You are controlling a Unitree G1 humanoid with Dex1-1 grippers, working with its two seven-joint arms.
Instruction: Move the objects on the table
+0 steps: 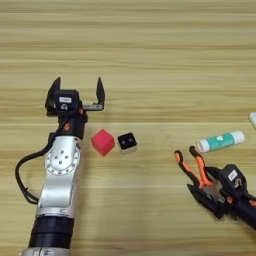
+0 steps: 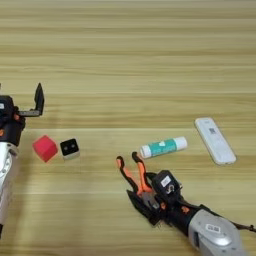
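My left gripper (image 1: 77, 90) stands open with nothing between its fingers, a little beyond and left of the small red cube (image 1: 103, 142). The tiny black cube with white dots (image 1: 127, 143) sits just right of the red one. At the front right, my right gripper (image 2: 144, 201) is closing around the head end of the orange-black-handled pliers (image 2: 130, 172), whose handles point away from me and lie on the table (image 2: 128, 60). The white tube with teal label (image 2: 163, 147) lies just beyond the pliers. The long white device (image 2: 215, 140) lies to its right.
My left forearm (image 1: 60, 170) runs from the front left edge up to the gripper, with a black cable looping at its left side. My right forearm (image 2: 212, 232) comes in from the bottom right corner.
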